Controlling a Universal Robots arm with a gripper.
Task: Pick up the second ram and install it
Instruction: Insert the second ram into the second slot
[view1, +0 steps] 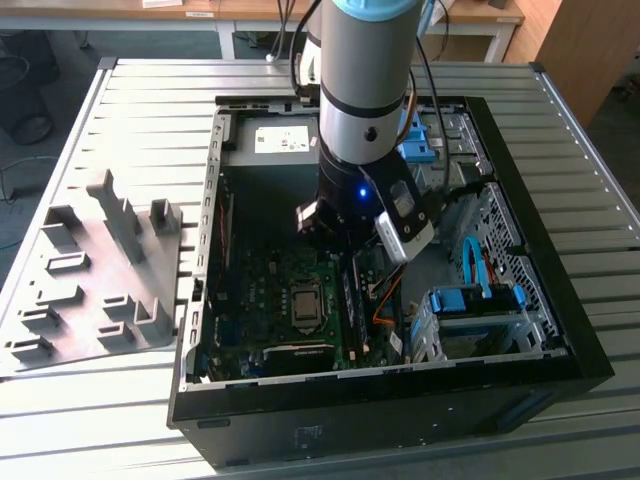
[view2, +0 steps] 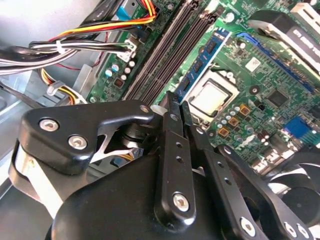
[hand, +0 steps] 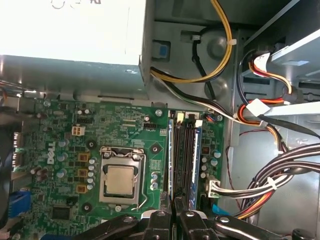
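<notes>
My gripper (view2: 179, 111) is closed with nothing visible between the tips, over the RAM slots (hand: 186, 155) near the board's (hand: 120, 125) edge. Risk: if the ram (view2: 202, 61) isn't fully seated, pressing off-centre could tilt it & stress the slot.

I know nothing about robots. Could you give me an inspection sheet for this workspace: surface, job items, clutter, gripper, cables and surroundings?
Surface: slatted metal table carrying an open computer case.
Job's things: a ram stick stands in the slot nearest the processor; I cannot tell whether it is fully seated.
Clutter: grey slotted fixture on the table at the exterior view's left, with nothing in its slots.
Gripper: gripper is inside the case with its fingers together, tips at the stick's end.
Cables: bundled wires lie beside the memory slots, clear of them.
Surroundings: wooden desks stand behind the table.
</notes>
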